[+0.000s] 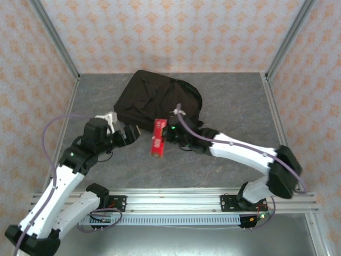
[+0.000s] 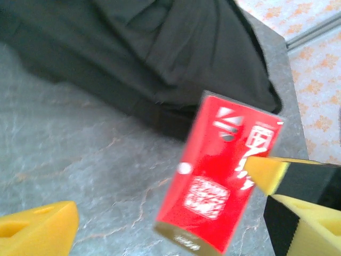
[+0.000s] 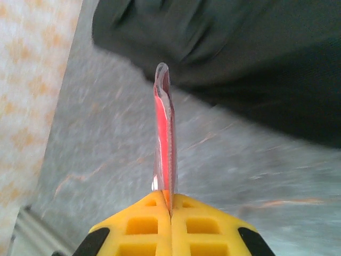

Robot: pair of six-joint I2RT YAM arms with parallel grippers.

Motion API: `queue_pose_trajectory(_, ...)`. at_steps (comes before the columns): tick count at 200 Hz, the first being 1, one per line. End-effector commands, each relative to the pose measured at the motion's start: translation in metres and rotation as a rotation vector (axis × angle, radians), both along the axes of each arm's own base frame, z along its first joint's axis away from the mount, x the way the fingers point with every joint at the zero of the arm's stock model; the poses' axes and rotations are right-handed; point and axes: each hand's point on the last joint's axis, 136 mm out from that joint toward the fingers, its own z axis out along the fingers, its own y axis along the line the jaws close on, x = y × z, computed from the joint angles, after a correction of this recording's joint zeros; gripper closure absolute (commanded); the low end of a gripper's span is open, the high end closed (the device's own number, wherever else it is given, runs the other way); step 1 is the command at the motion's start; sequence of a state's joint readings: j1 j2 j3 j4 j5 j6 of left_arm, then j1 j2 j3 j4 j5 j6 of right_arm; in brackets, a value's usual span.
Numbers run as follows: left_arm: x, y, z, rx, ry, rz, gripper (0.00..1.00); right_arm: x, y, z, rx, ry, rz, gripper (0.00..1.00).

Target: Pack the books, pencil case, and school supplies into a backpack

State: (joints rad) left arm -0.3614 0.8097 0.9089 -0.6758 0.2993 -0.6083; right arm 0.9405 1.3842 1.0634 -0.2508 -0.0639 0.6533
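Red packet (image 1: pixel 157 138) held in the air, just in front of the backpack (image 1: pixel 154 98)!
Your right jaws are pinched tight on its edge, holding it over the table (image 1: pixel 229 106); your left jaws gape wide just beside it, gripping nothing.

A large, soft black fabric backpack (image 1: pixel 154 98) is laid slumped and creased on the far middle of the grey bench (image 1: pixel 229 101); a thin, flat red packet (image 1: pixel 157 138) printed with white markings is held above the bench just in front of it, pinched by one long side in the closed right end effector (image 3: pixel 170 200).
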Motion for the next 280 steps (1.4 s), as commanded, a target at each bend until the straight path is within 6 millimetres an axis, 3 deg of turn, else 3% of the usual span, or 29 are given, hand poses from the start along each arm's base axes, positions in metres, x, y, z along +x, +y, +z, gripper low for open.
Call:
queue_pose_trajectory(1, 0.024, -0.008, 0.018, 0.189, -0.017, -0.063, 0.08, 0.016, -0.092, 0.035, -0.151, -0.157, -0.253, 1.00)
queue_pose_trajectory(18, 0.045, -0.035, 0.027, 0.266, -0.009, -0.139, 0.07, 0.013, -0.153, 0.065, -0.152, -0.237, -0.397, 1.00)
queue_pose_trajectory(48, 0.080, -0.101, 0.027, 0.462, 0.018, -0.320, 0.05, 0.002, -0.222, 0.086, -0.172, -0.309, -0.563, 1.00)
queue_pose_trajectory(82, 0.114, -0.171, 0.018, 0.719, 0.029, -0.476, 0.04, -0.012, -0.268, 0.091, -0.213, -0.349, -0.695, 1.00)
queue_pose_trajectory(100, 0.129, -0.196, -0.005, 0.824, 0.055, -0.526, 0.03, -0.020, -0.286, 0.098, -0.247, -0.379, -0.735, 1.00)
queue_pose_trajectory(144, 0.156, -0.221, -0.039, 0.859, 0.072, -0.544, 0.06, -0.030, -0.298, 0.106, -0.269, -0.417, -0.739, 1.00)
queue_pose_trajectory(184, 0.168, -0.224, -0.067, 0.850, 0.116, -0.534, 0.19, -0.033, -0.298, 0.100, -0.283, -0.400, -0.721, 1.00)
queue_pose_trajectory(197, 0.169, -0.221, -0.074, 0.846, 0.136, -0.537, 0.29, -0.036, -0.300, 0.099, -0.278, -0.398, -0.722, 1.00)
queue_pose_trajectory(209, 0.171, -0.219, -0.077, 0.836, 0.149, -0.534, 0.45, -0.039, -0.302, 0.099, -0.266, -0.402, -0.730, 1.00)
queue_pose_trajectory(256, 0.169, -0.222, -0.062, 0.764, 0.130, -0.553, 0.99, -0.046, -0.306, 0.093, -0.255, -0.383, -0.726, 1.00)
queue_pose_trajectory(280, 0.162, -0.221, -0.049, 0.734, 0.124, -0.555, 1.00, -0.049, -0.305, 0.090, -0.248, -0.369, -0.715, 1.00)
